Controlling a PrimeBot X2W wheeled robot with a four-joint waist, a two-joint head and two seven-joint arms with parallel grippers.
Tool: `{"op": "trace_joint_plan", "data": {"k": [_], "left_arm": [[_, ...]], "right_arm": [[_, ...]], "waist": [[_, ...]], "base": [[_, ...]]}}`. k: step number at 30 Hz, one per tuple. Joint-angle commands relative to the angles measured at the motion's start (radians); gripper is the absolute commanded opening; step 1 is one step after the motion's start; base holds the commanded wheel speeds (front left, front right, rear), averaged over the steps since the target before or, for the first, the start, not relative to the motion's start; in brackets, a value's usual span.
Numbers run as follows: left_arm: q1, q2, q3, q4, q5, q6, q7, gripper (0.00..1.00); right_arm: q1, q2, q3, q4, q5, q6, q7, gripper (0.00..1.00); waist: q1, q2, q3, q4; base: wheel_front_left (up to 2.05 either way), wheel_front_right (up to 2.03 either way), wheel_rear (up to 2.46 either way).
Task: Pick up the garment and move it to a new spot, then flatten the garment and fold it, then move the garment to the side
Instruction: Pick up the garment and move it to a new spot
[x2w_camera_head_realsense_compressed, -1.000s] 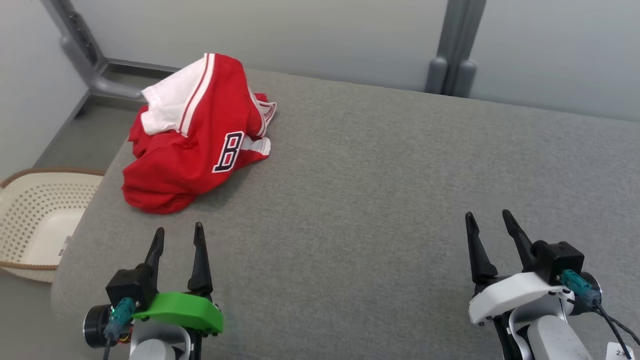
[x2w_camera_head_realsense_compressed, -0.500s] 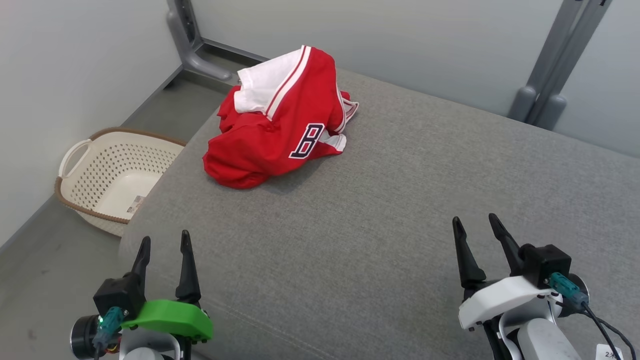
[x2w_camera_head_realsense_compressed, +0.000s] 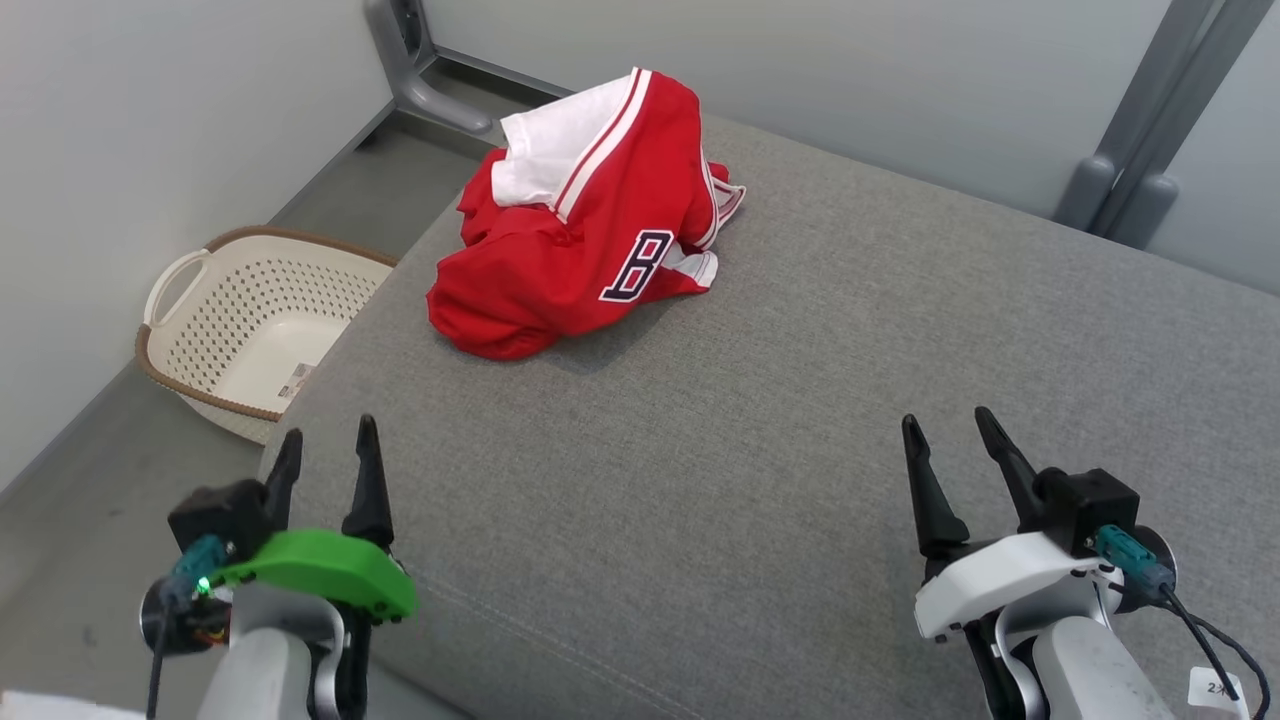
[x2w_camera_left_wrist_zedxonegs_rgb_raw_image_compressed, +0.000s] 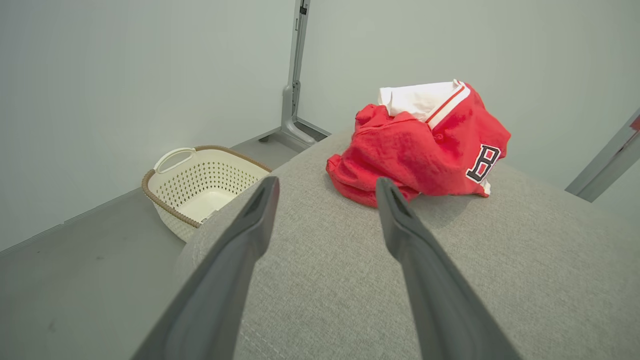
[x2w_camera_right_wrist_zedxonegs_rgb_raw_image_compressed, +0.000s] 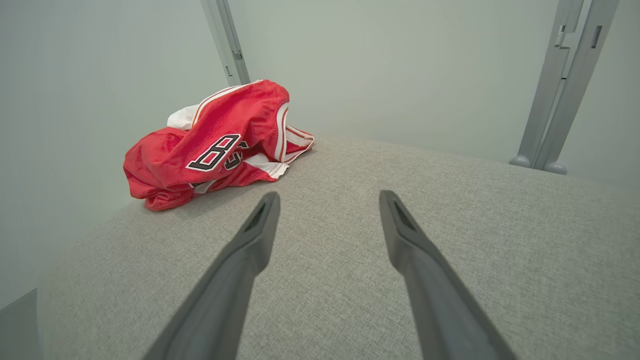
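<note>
Reach left gripper (x2w_camera_head_realsense_compressed: 328, 430), jaws apart and empty, forward-right to garment (x2w_camera_head_realsense_compressed: 575, 270) heaped well ahead; pinch high fold deep, lift clear. Hold right gripper (x2w_camera_head_realsense_compressed: 945, 416), also apart, ready.

Cream perforated basket (x2w_camera_head_realsense_compressed: 200, 320) with a brown braided rim, standing on the grey floor (x2w_camera_head_realsense_compressed: 90, 480) just off the left edge of the grey fabric bed (x2w_camera_head_realsense_compressed: 760, 420). Inside, seemingly a small paper label (x2w_camera_head_realsense_compressed: 297, 380). Metal post (x2w_camera_head_realsense_compressed: 400, 40) past the far left corner, twin posts (x2w_camera_head_realsense_compressed: 1150, 120) past the far edge.
</note>
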Motion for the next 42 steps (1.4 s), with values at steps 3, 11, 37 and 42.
{"op": "trace_joint_plan", "data": {"k": [3,11,37,42], "left_arm": [[-0.132,0.015,0.010,0.086,-0.037,-0.023,0.066,1.00],[-0.451,0.030,0.013,0.331,-0.110,-0.072,0.229,1.00],[-0.798,0.140,-0.085,0.730,-0.081,-0.035,0.460,0.89],[-0.828,0.163,-0.091,0.735,-0.070,-0.019,0.410,0.00]], "right_arm": [[-0.008,-0.004,-0.010,-0.013,-0.021,0.000,0.012,1.00],[-0.048,-0.005,0.012,-0.089,-0.091,0.000,0.081,1.00],[-0.040,-0.004,0.011,-0.263,-0.165,0.000,0.175,1.00],[-0.051,-0.004,0.018,-0.238,-0.141,0.000,0.153,1.00]], "waist": [[0.0000,0.0000,0.022,-0.002],[0.0000,0.0000,0.141,-0.085],[0.0000,0.0000,0.336,-0.276],[0.0000,0.0000,0.304,-0.278]], "base": [[0.00,0.00,0.00],[0.00,0.00,0.00],[0.00,0.00,0.00],[0.00,0.00,0.00]]}}
